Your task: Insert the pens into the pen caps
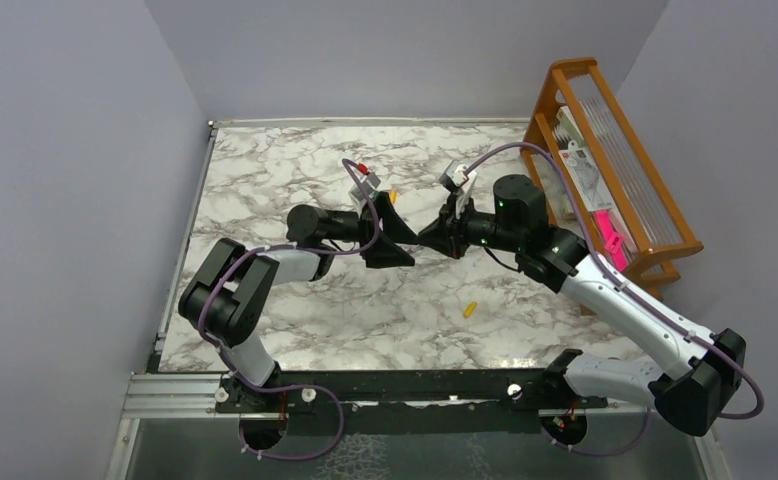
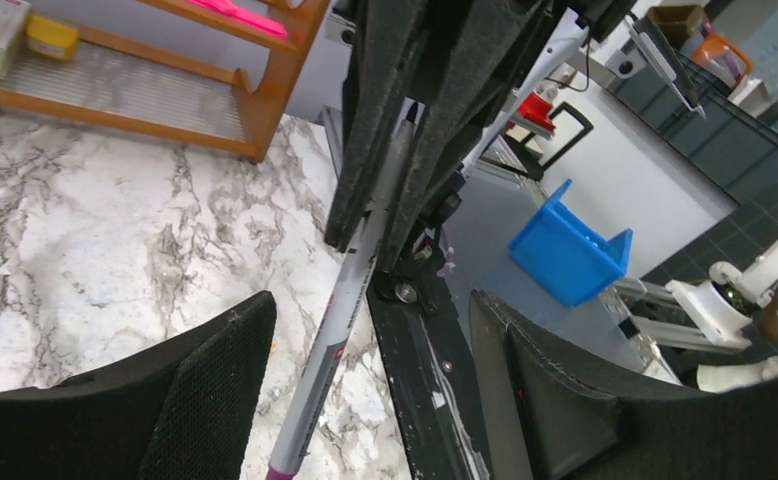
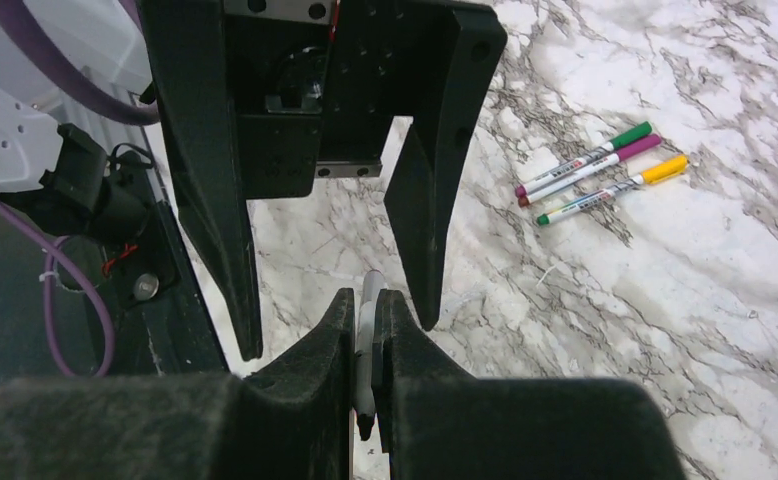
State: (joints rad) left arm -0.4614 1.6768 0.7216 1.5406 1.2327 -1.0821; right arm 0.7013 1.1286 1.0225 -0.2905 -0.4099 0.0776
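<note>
My right gripper (image 1: 429, 238) is shut on a silvery-grey pen (image 3: 369, 288), pinched between its fingertips in the right wrist view (image 3: 365, 312). My left gripper (image 1: 403, 232) is open and faces it tip to tip above the table's middle. In the left wrist view the pen (image 2: 350, 290) runs down between the open left fingers (image 2: 210, 385), its magenta end lowest, touching neither. A loose yellow-orange pen cap (image 1: 470, 309) lies on the marble nearer the front. Three pens with green, magenta and yellow caps on them (image 3: 590, 168) lie side by side on the table.
A wooden rack (image 1: 605, 160) holding boxes and a pink item stands at the right edge. Grey walls close the left, back and right sides. A black rail (image 1: 395, 385) runs along the table's near edge.
</note>
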